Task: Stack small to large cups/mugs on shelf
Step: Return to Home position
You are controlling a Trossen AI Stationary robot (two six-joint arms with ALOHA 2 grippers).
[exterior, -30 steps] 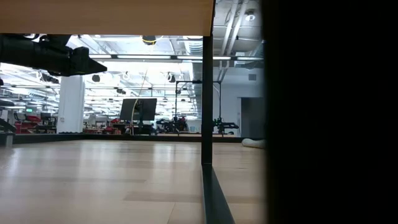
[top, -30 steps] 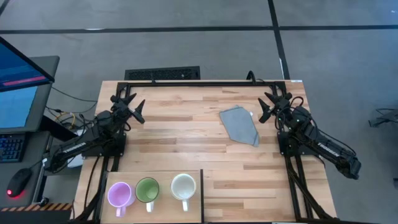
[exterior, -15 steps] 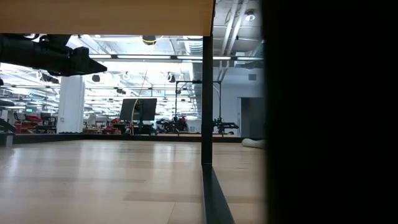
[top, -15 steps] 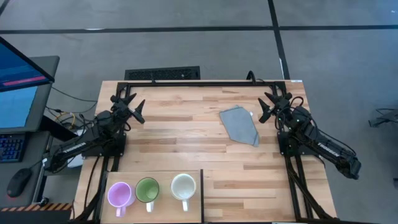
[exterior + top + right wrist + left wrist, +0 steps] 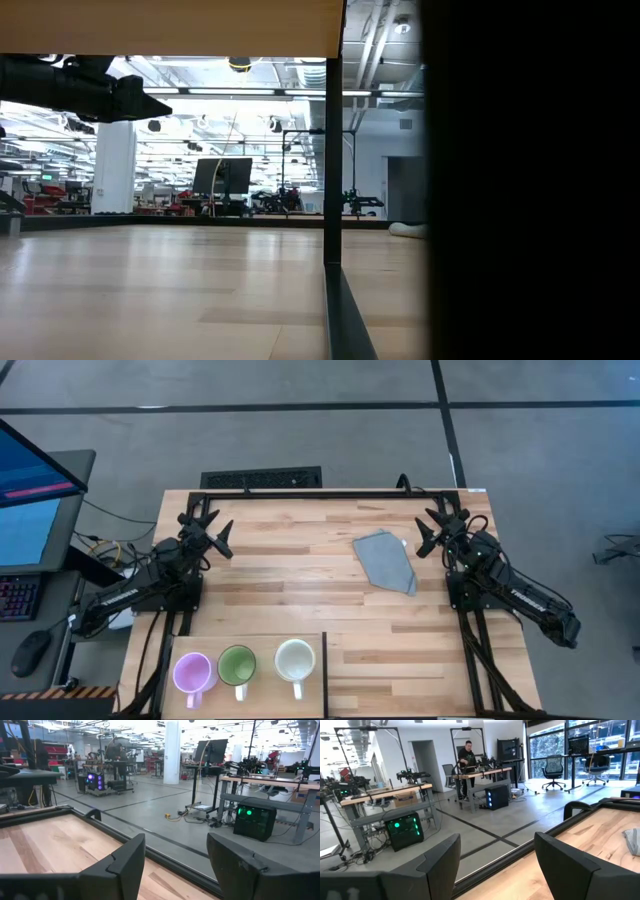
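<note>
- My left pincer (image 5: 212,530) hangs over the far left part of the table (image 5: 300,590), on the side away from the mugs.
- In the left wrist view its two fingers (image 5: 437,865) stand wide apart with nothing between them.
- My right pincer (image 5: 430,530) hangs over the far right part of the table, just beside the grey cloth (image 5: 386,560) and not touching it.
- In the right wrist view its fingers (image 5: 125,865) are also spread wide and hold nothing.
- The shelf (image 5: 262,702) is at the near left corner of the table, well apart from both pincers.
- Three mugs stand upright on it in a row, side by side and not nested.
- The purple mug (image 5: 192,673) is on the left, the green mug (image 5: 237,665) is in the middle and the white mug (image 5: 295,658) is on the right.
- Their handles all point toward the near edge.
- The cloth lies flat on the planks, right of the table's middle.
- A person (image 5: 467,755) stands at a bench far back in the room.
</note>
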